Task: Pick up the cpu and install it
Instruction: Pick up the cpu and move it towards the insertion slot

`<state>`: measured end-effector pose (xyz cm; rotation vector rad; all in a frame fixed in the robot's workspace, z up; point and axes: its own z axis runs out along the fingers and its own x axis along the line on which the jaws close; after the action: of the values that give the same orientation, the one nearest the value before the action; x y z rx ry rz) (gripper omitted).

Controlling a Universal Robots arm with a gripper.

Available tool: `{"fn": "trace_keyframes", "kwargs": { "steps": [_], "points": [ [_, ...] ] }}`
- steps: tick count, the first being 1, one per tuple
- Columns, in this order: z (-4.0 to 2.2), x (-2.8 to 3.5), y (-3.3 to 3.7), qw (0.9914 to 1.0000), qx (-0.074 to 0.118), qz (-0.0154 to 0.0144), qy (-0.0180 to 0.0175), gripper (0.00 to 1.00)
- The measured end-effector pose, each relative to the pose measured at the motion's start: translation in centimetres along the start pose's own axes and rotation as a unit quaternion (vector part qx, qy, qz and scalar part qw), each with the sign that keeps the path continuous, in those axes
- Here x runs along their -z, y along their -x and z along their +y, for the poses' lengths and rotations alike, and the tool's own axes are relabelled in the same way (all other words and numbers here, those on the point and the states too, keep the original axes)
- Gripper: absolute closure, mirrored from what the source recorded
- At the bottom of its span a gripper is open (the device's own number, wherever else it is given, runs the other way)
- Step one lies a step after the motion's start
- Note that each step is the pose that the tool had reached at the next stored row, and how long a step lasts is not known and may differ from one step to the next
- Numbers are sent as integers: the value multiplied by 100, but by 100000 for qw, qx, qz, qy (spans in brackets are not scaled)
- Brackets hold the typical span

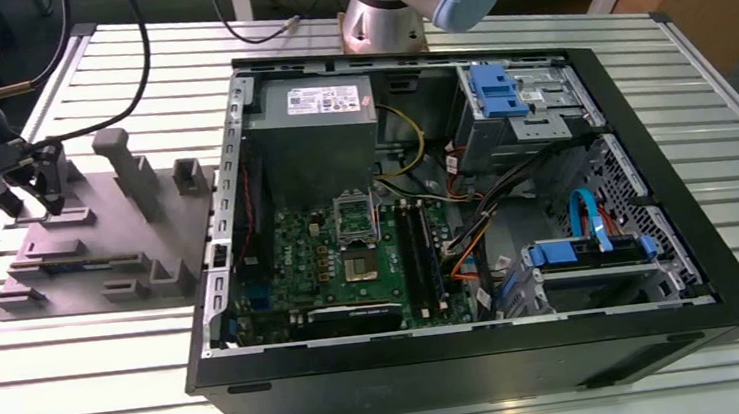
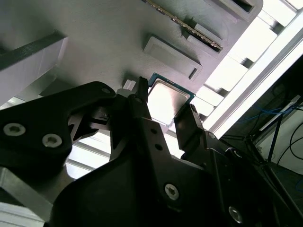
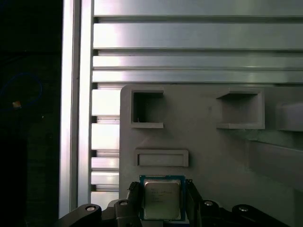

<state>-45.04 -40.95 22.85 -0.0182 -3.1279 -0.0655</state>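
Observation:
The cpu (image 3: pixel 162 201) is a small square chip with a pale silver top and a dark rim, seen in both wrist views (image 2: pixel 164 100). It lies between my two dark fingers (image 3: pixel 134 198), which press against its opposite edges just above the grey-mauve plastic block (image 3: pixel 208 142). In the exterior view my gripper (image 1: pixel 32 204) hangs over the block (image 1: pixel 104 240) on that view's left, far from the open computer case (image 1: pixel 489 347). The dark square socket (image 1: pixel 359 265) sits in the middle of the green motherboard inside the case.
The block carries upright posts (image 1: pixel 117 154) and recessed pockets (image 3: pixel 147 109). Inside the case are a grey power supply (image 1: pixel 318 111), blue drive brackets (image 1: pixel 500 90) and loose cables (image 1: pixel 479 228). A ribbed aluminium table (image 1: pixel 89 362) lies under everything; the arm's base (image 1: pixel 387 20) stands behind the case.

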Motion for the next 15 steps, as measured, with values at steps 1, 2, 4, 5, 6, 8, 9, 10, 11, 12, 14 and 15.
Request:
{"fn": "trace_keyframes", "kwargs": {
  "steps": [1,2,4,5,6,8,9,10,11,12,14,15],
  "points": [
    [0,1,0,100000,-1,1,-2,53],
    [0,4,0,100000,0,7,-5,53],
    [0,13,0,100000,-2,11,-7,53],
    [0,18,0,100000,0,3,-3,53],
    [1,25,0,100000,-1,6,-4,53],
    [2,36,0,100000,-1,-4,2,53],
    [2,42,-1,100000,-1,-2,2,53],
    [2,48,-1,100000,0,-3,2,53],
    [2,55,-1,100000,-1,1,-2,53],
    [3,61,-1,100000,-2,1,-3,53],
    [3,74,-1,100000,-2,3,-3,53],
    [3,81,-1,100000,-1,0,2,53]
  ]
}}
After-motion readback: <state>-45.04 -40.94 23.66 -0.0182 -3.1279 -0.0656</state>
